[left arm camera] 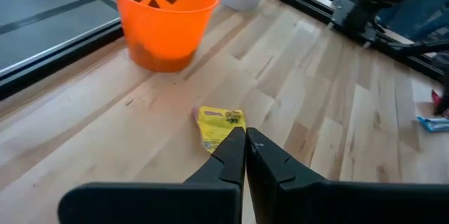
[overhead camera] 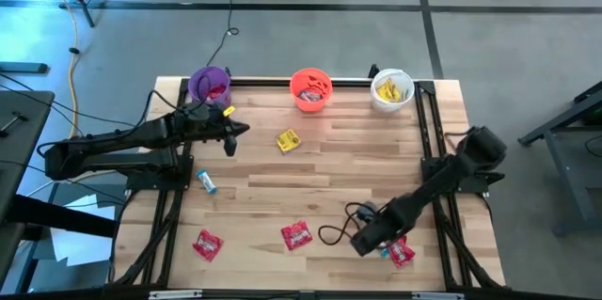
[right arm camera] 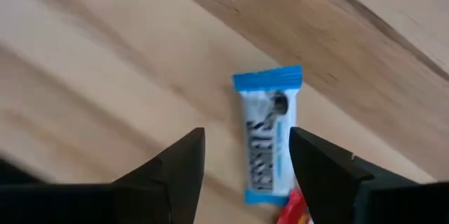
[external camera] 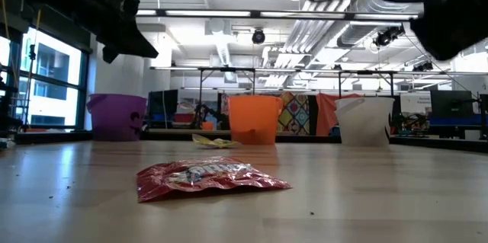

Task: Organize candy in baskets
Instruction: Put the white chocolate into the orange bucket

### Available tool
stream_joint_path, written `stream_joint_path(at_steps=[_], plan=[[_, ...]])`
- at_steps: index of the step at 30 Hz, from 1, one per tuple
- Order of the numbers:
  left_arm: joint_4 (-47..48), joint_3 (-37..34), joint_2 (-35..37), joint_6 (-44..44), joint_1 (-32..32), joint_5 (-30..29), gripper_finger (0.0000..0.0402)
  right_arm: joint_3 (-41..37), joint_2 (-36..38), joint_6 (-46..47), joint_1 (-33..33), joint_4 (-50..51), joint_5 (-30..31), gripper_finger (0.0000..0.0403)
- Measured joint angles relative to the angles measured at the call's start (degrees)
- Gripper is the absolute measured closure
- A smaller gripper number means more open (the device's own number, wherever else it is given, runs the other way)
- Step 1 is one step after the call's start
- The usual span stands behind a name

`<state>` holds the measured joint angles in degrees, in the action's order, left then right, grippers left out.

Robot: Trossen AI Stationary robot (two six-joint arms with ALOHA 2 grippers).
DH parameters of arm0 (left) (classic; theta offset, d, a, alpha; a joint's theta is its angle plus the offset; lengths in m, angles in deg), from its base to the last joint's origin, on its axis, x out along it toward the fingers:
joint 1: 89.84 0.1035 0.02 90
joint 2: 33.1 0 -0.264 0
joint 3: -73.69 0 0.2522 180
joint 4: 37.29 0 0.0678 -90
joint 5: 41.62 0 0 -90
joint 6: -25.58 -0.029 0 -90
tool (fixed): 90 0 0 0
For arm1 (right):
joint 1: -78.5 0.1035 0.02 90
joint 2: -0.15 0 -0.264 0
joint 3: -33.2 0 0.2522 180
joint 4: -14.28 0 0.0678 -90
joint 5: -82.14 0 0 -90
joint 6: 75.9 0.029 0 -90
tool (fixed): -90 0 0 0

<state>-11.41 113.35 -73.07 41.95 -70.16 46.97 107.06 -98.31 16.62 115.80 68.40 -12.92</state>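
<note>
Wooden table in a workshop room, three buckets lined along the far edge: purple bucket, orange bucket, white bucket, each with some candy already inside, sorted by colour it looks like, though the contents are small in the overhead view so I'm not sure. Loose candy on the boards: a yellow packet mid-table, a blue bar near the left side, two red packets along the near edge, and another blue bar with a red packet touching its end at the near right. My right gripper hangs low over that blue bar, fingers apart with the bar lying lengthwise in the gap between them, nothing gripped yet; it's lined up that way so a straight drop and squeeze takes the bar across its narrow width. Risk I'd judge: the red packet touching the bar's end could get dragged along. My left gripper is up off the table just beside the purple bucket, fingers pressed together and empty, pointing toward the yellow packet, which lies just past the tips, between me and the orange bucket. Yellow likely goes to the white bucket, so that's a reach across.
</note>
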Motion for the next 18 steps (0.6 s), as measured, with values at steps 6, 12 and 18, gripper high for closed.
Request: stream_joint_path(at_steps=[6, 12, 18], plan=[[0.1, 0.0, 0.0, 0.0, 0.0, 0.7, 0.0401, 1.2, -6.5, -0.9, 0.0, 0.9, -3.4, 0.0198], [0.2, 0.0, 0.0, 0.0, 0.0, 2.5, 0.0401, 1.2, -7.6, -1.1, -0.7, 1.1, -4.5, 0.021], [0.3, 0.0, 0.0, 0.5, 0.0, 2.6, 0.0401, 0.8, -5.4, -2.8, -1.9, 1.1, -2.6, 0.0269]])
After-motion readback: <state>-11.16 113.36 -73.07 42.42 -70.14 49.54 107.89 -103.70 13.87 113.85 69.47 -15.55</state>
